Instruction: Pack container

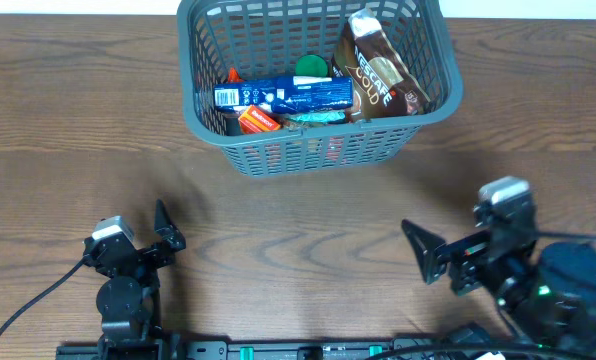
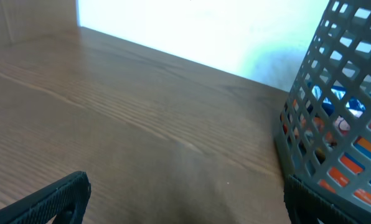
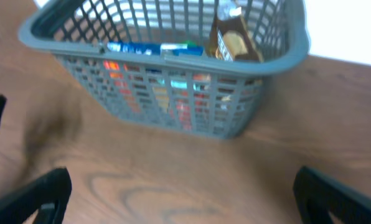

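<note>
The dark grey slotted container [image 1: 258, 160] stands at the back middle of the table. It holds a brown Nescafe Gold pouch [image 1: 378, 75], a blue box [image 1: 283, 95], an orange pack [image 1: 259, 121], a teal item and a green lid. It also shows in the right wrist view [image 3: 173, 59] and at the right edge of the left wrist view [image 2: 335, 124]. My left gripper [image 1: 163, 232] is open and empty at the front left. My right gripper [image 1: 430, 250] is open and empty at the front right. Both are well short of the container.
The brown wooden table [image 1: 308, 230] lies between the grippers and the container. A black cable [image 1: 28, 295] runs off the left arm at the front left. A black rail [image 1: 278, 348] runs along the front edge.
</note>
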